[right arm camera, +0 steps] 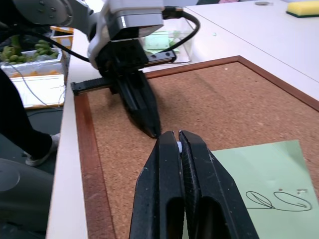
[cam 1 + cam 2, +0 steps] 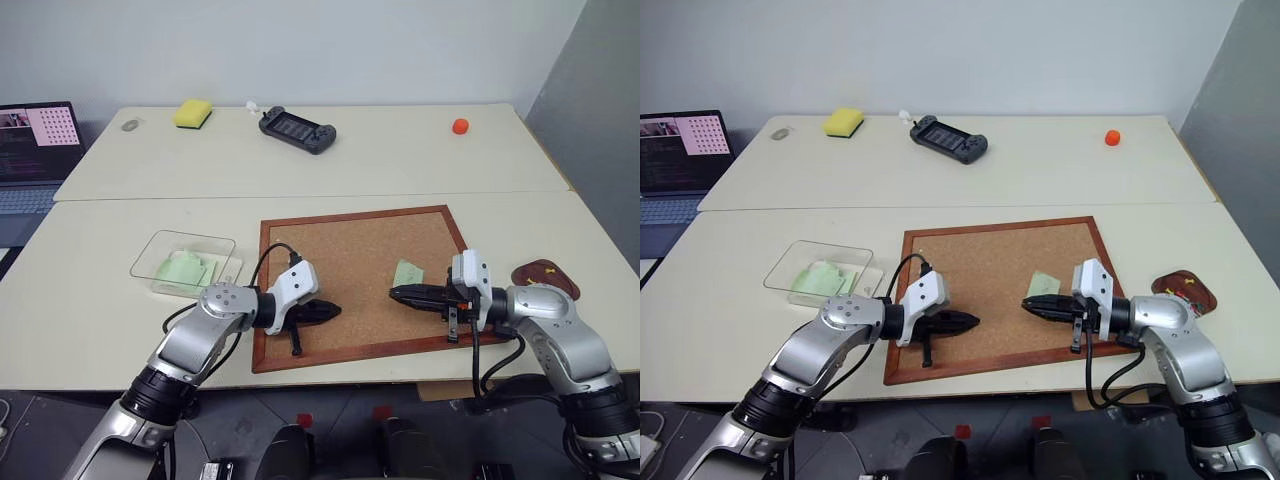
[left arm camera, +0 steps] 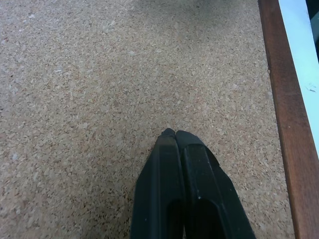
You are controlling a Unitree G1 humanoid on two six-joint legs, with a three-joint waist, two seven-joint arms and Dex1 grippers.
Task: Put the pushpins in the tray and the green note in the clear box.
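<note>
Right wrist view: handwriting on green note; both grippers' jaws closed, the left one empty.

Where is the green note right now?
The green note is held up over the cork board, toward its right side, by the right gripper.

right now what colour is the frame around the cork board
Reddish-brown wood, running round the cork board's edge; the left eye view shows it best.
</note>
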